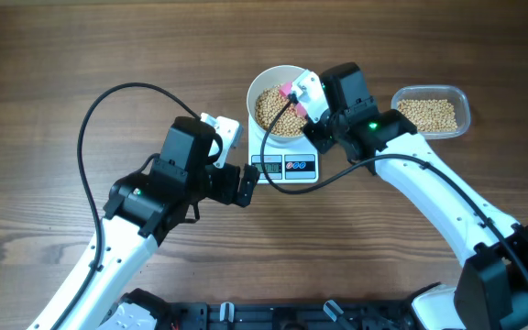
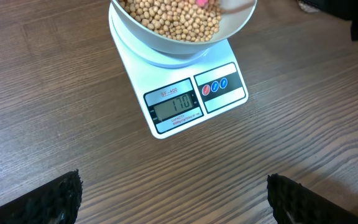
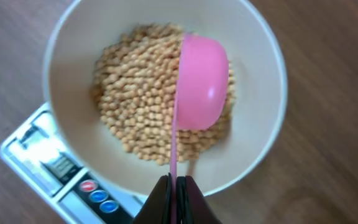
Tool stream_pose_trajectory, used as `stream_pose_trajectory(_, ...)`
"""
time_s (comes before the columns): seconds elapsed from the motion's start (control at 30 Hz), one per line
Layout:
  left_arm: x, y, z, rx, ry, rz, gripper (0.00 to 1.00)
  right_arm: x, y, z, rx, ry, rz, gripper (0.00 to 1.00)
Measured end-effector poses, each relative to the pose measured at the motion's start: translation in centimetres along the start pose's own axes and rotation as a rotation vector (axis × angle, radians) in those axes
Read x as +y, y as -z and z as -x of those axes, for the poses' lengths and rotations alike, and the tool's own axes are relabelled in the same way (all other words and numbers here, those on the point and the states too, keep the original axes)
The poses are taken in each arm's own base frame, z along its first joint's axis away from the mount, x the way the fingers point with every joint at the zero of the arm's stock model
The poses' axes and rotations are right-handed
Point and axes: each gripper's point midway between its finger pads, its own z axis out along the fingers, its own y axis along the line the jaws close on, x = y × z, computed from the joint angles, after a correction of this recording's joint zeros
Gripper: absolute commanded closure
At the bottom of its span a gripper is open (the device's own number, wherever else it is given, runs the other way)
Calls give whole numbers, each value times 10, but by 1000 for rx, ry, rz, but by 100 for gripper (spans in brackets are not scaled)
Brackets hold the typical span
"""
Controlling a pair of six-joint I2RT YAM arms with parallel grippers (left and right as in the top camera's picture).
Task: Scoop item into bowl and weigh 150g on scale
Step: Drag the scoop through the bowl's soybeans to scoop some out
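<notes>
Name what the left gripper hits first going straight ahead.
Probably the small white square digital scale, at its display edge, ahead of the left gripper. Depth unclear; the wooden table may come first.

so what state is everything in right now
scale: switched on, display showing a reading
white bowl: on the scale, part full of soybeans
pink scoop: tipped on its side over the soybeans
clear tub: uncovered, holds a layer of soybeans
right gripper: shut on the pink scoop's handle
left gripper: open, empty

Dark brown wood-grain table (image 1: 44,55) under soft, even light.
</notes>
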Motion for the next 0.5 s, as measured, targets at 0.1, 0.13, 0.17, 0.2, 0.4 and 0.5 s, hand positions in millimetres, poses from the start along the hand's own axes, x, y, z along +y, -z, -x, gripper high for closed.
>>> stream_pose_trajectory(0.1,0,0,0,0,0,0,0,13,0,2,-15,-1,72,96)
stream_pose_trajectory(0.13,0,0,0,0,0,0,0,15,1,2,-16,-2,86,96)
stream_pose_trajectory(0.17,0,0,0,0,0,0,0,18,1,2,-18,-3,102,96)
stream_pose_trajectory(0.2,0,0,0,0,0,0,0,20,1,2,-18,-4,114,96)
stream_pose_trajectory(0.4,0,0,0,0,0,0,0,29,2,-8,17,-14,158,96)
stream_pose_trajectory(0.5,0,0,0,0,0,0,0,35,3,-10,26,-17,189,96)
